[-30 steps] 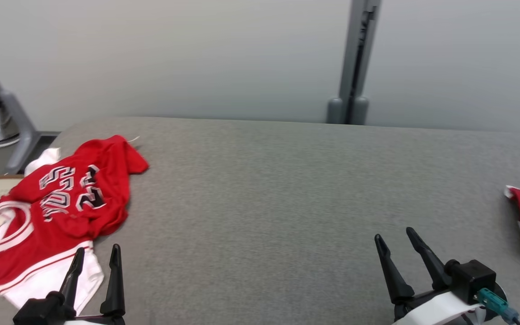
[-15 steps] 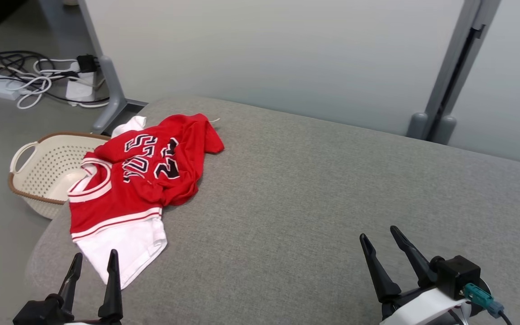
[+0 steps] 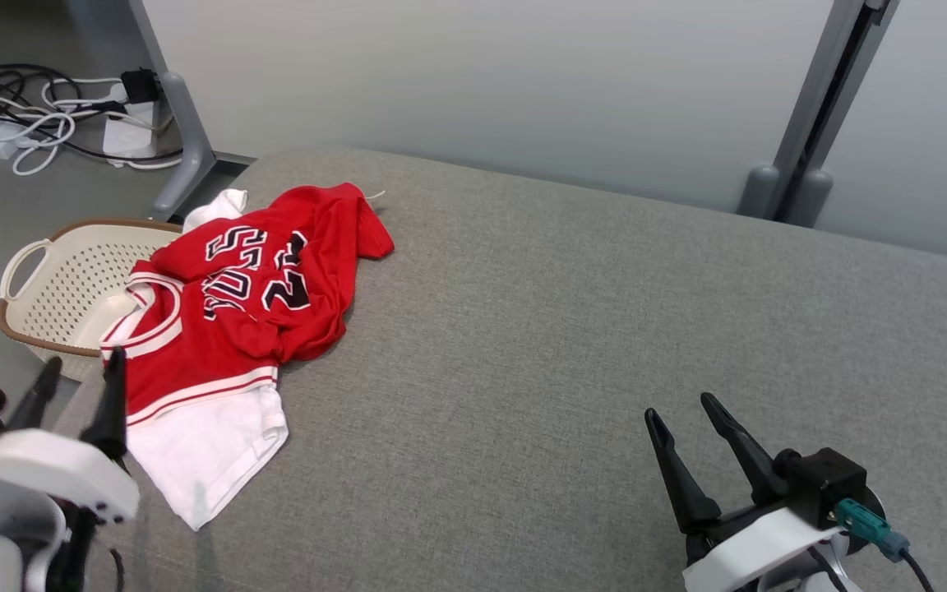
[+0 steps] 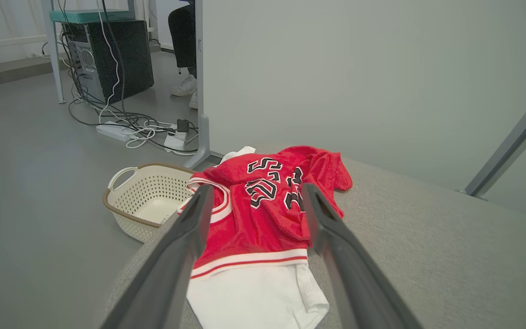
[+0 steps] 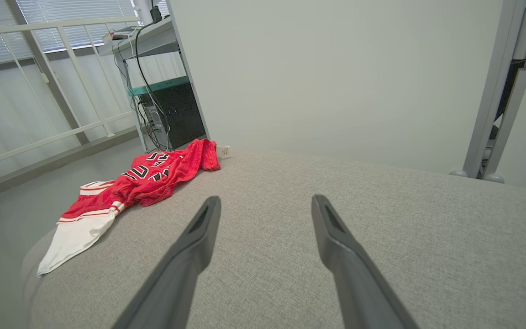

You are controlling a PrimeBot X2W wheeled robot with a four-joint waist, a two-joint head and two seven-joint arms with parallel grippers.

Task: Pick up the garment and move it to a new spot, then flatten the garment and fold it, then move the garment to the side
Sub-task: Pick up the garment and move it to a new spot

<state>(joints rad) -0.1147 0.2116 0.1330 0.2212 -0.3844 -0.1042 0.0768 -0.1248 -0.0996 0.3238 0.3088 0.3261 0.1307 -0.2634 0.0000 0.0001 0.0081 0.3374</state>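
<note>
The red and white basketball jersey [image 3: 235, 304] lies crumpled on the grey upholstered table [image 3: 572, 329], directly ahead of the left gripper [image 3: 83, 362]. That gripper's fingers stand spread and empty, framing the cloth in the wrist view, probably lined up for the first pick. The jersey's white hem lies nearest the fingertips, and a perforated laundry basket [image 3: 54, 279] sits on the floor just to their left. The right gripper [image 3: 679, 407], likewise spread and empty, hovers over bare table with the jersey well off to its left, which leaves room to lay it flat.
</note>
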